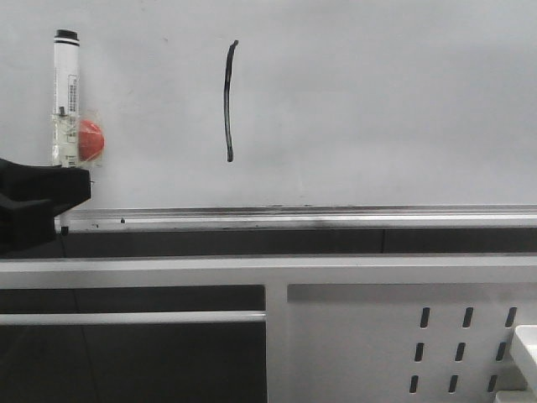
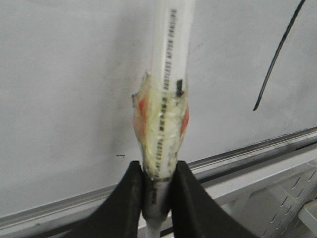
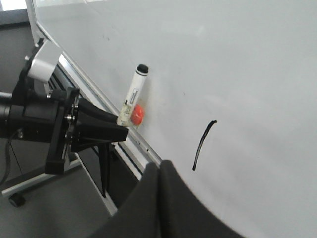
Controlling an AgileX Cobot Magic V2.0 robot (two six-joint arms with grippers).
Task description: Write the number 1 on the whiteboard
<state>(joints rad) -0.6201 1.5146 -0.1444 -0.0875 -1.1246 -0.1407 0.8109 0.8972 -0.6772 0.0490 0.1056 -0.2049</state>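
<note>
One number 1 (image 1: 229, 101) on the whiteboard (image 1: 377, 101), one marker (image 1: 65, 96) upright and clamped in the left gripper (image 1: 52, 195), right gripper (image 3: 159, 171) pinched closed on nothing.

A robotics lab or test room, judging by the large whiteboard (image 1: 377, 101) on a wheeled stand, the slotted white metal panel (image 1: 403, 336) of the rig, and bare grey flooring.
</note>
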